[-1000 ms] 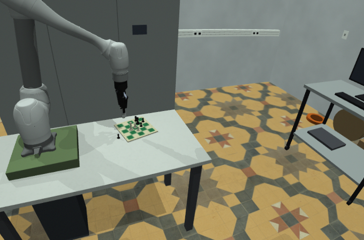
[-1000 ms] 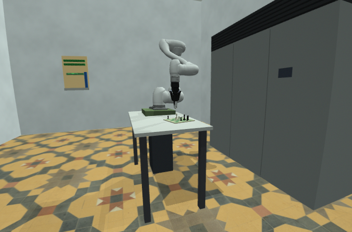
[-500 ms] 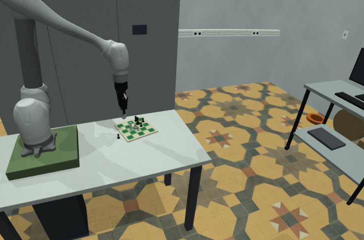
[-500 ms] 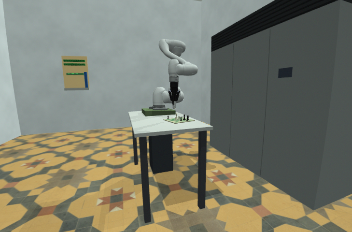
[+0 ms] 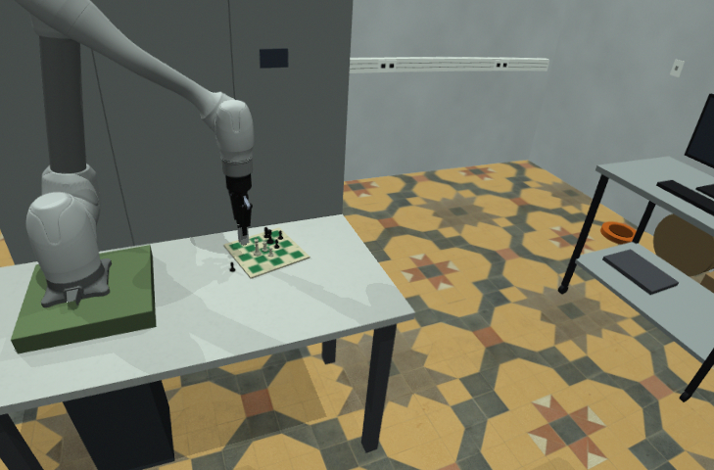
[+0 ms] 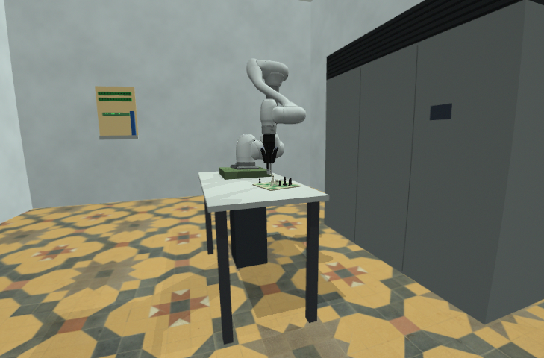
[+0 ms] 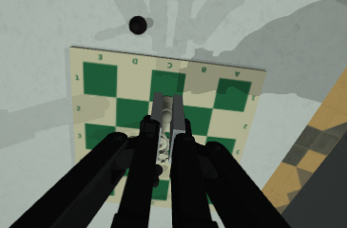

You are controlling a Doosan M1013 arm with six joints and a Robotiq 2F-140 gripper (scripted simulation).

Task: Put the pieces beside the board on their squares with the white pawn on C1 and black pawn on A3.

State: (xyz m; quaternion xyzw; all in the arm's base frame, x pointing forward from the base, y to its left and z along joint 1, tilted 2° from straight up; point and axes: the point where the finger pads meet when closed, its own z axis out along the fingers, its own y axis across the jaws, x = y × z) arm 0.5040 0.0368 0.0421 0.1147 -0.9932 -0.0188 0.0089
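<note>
My gripper (image 5: 244, 240) (image 6: 269, 172) (image 7: 166, 107) is shut on the white pawn (image 7: 166, 102), whose pale top shows between the fingertips. It holds the pawn a little above the board (image 5: 304, 257) (image 7: 260, 79), over the C column near C1. Square C1 (image 7: 168, 80) is green and partly covered by the fingertips in the wrist view. The black pawn (image 5: 232, 267) (image 6: 260, 180) (image 7: 138, 25) stands upright on the table, off the board's row 1 edge near D. Square A3 (image 7: 221, 143) is green and partly visible, with no piece seen on it. The pawn's base is hidden.
A tall white piece (image 5: 257, 248) (image 6: 272, 180) stands on the board close to the gripper, with other white pieces beside it. Several black pieces (image 5: 280, 235) (image 6: 289, 181) stand farther across the board. The grey cabinet (image 5: 291, 138) is behind the table.
</note>
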